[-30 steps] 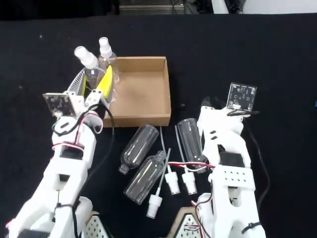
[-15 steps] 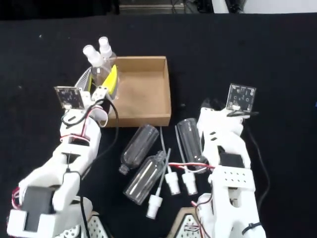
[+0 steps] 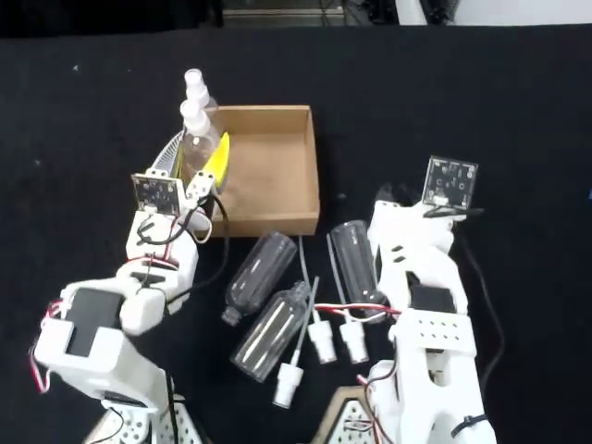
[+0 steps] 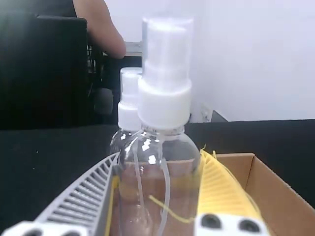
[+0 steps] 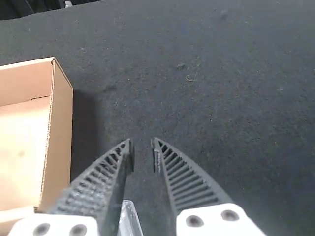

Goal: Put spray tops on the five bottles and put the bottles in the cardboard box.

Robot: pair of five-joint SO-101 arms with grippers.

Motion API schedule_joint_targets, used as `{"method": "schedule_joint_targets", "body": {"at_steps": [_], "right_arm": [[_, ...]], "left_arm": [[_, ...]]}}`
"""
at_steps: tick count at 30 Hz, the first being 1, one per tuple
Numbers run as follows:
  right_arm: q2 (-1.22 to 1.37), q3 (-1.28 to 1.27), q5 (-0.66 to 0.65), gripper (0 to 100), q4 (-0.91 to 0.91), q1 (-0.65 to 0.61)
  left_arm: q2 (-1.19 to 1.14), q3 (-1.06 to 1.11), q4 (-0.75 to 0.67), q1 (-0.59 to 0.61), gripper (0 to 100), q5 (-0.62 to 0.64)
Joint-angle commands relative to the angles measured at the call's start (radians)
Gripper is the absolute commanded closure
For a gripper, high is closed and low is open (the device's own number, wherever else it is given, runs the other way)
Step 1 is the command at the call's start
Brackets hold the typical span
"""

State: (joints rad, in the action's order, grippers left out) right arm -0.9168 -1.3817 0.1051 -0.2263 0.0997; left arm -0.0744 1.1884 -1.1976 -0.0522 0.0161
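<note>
Nr cardboard box (image 3: 268, 171), 3 uncapped bottles (image 3: 259, 273) + loose spray tops (image 3: 324, 340) lie.

You have five bottles on view. Two wear spray tops: the near capped bottle (image 3: 198, 146) and the far capped bottle (image 3: 205, 98). Three lie bare: the left bare bottle (image 3: 259, 268), the middle bare bottle (image 3: 276, 326) and the right bare bottle (image 3: 356, 259). Count three loose tops: first loose top (image 3: 322, 342), second loose top (image 3: 353, 340), third loose top (image 3: 289, 381). There is one cardboard box (image 3: 277, 176), and two grippers: left gripper (image 3: 199, 139) and right gripper (image 5: 141, 143)
</note>
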Motion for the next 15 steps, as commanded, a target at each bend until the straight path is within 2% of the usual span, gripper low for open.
{"method": "schedule_joint_targets", "body": {"at_steps": [1,4,8,15], "right_arm": [[-0.022,0.012,0.002,95.2,0.038,-0.014],[-0.022,0.012,0.002,95.2,0.038,-0.014],[-0.022,0.012,0.002,95.2,0.038,-0.014],[-0.022,0.012,0.002,95.2,0.038,-0.014]], "left_arm": [[-0.044,-0.064,-0.061,-0.007,96,-0.008],[-0.084,-0.085,-0.058,-0.005,96,0.005],[-0.112,-0.096,-0.057,-0.002,96,0.083],[-0.121,-0.096,-0.054,-0.002,96,0.087]]}}
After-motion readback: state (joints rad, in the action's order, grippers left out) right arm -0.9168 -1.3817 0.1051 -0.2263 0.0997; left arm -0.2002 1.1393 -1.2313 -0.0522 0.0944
